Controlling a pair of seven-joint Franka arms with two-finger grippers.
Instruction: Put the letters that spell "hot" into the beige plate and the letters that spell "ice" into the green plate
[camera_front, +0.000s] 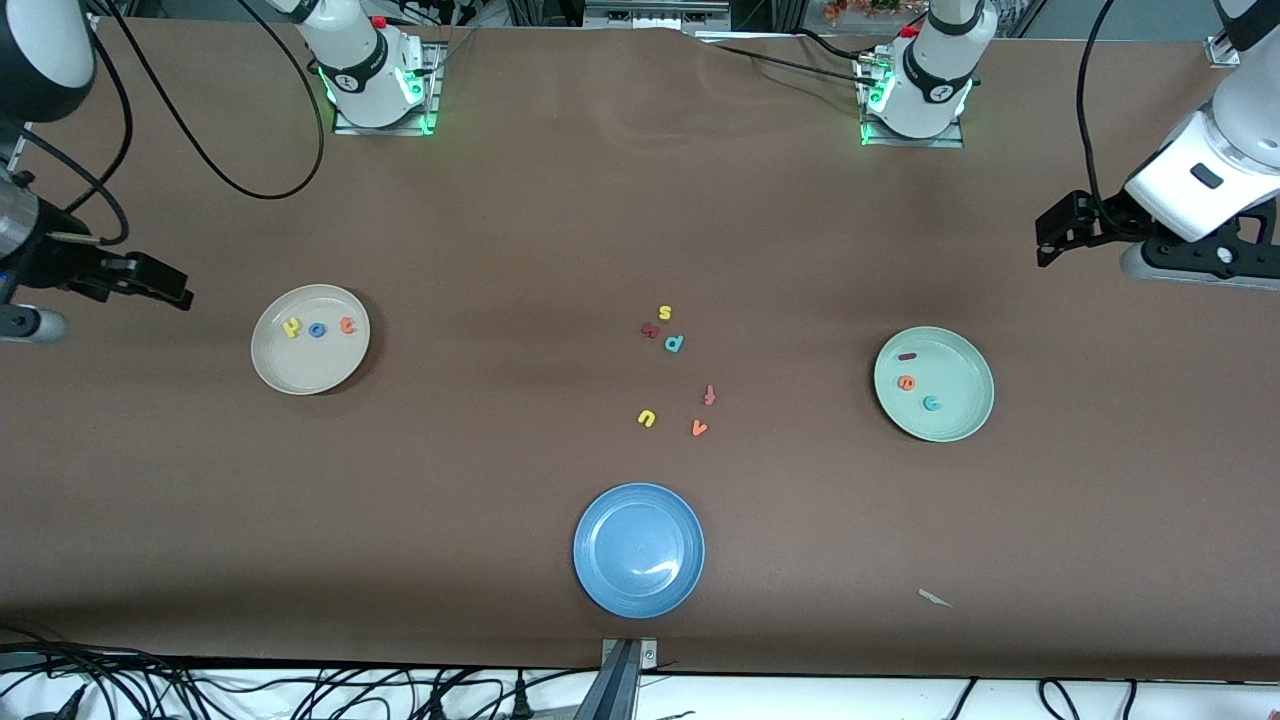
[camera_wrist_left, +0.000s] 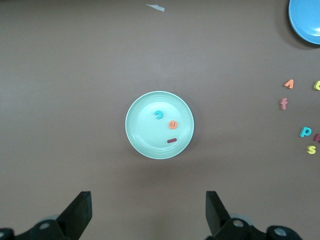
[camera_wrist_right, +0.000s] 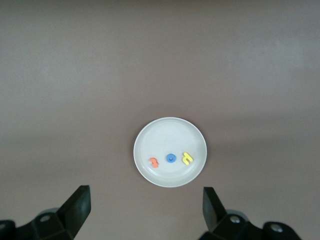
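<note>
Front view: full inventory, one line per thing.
beige plate: 1, toward the right arm's end
hot letters: 3, yellow, blue, orange, in beige plate
green plate: 1, toward the left arm's end
ice letters: 3, dark red, orange, teal, in green plate
blue plate: 1, nearest the camera
loose letters: 6, mixed colours, mid-table
white scrap: 1, near the camera
left gripper: open, moving
right gripper: open, moving

I count three plates: one beige plate (camera_front: 282, 372), one green plate (camera_front: 962, 420), one blue plate (camera_front: 600, 580). Foam letters total twelve (if I read the middle cluster right): three in the beige plate, three in the green, six loose on the worktop (camera_front: 500, 250). One scrap of paper (camera_front: 934, 598). Two arms.
</note>
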